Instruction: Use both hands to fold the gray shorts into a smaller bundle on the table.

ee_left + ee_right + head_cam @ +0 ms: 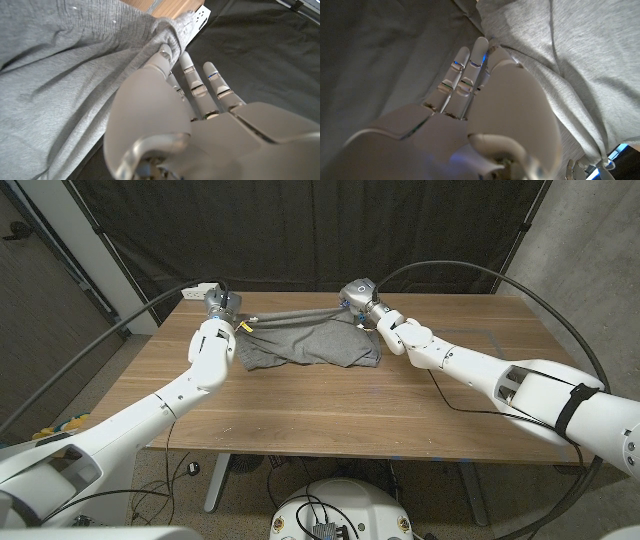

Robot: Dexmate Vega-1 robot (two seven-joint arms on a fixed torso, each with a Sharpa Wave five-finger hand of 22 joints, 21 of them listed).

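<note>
The gray shorts (pixel 310 345) lie at the far side of the wooden surface (pixel 330 415), long axis running side to side, their far edge lifted between left hand (pixel 222 305) and right hand (pixel 362 298) (each pinching one corner), equally near.

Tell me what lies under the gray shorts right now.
The gray shorts hang from the left hand and right hand; their lower part rests on the wooden table. Anything under the cloth is covered.
</note>
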